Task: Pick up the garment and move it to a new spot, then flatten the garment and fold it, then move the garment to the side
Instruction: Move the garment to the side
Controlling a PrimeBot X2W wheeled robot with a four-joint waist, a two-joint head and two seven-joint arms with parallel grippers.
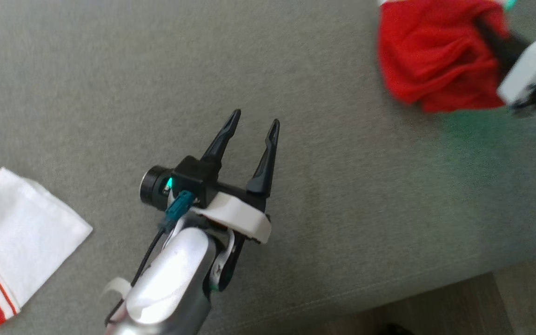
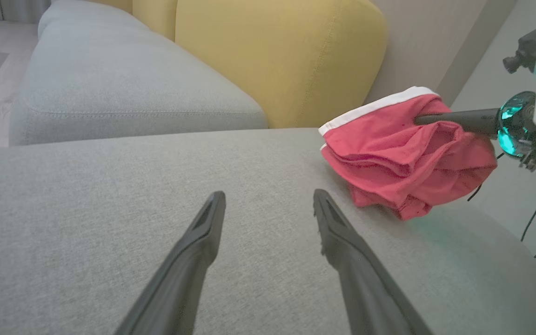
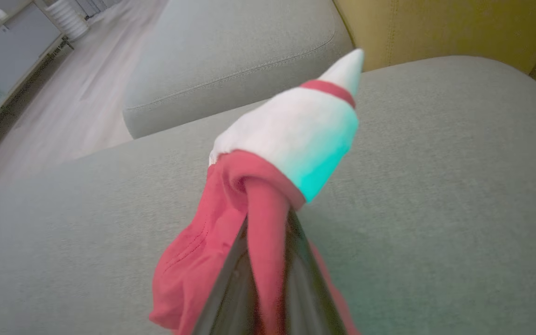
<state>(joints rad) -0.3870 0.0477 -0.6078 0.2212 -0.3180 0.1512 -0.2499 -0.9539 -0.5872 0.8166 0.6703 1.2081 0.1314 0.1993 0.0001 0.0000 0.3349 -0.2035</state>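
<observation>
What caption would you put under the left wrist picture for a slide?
Left fingers spread open over a grey sofa; right fingers pinch a bunched red garment.

No readable text, labels, brands (or numbers)

Cushion (image 1: 110,70) lies bare between garment (image 1: 431,60) and white cloth (image 1: 21,232).

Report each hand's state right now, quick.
Left hand: open, holding nothing, over the sofa seat.
Right hand: closed on the red garment.
</observation>
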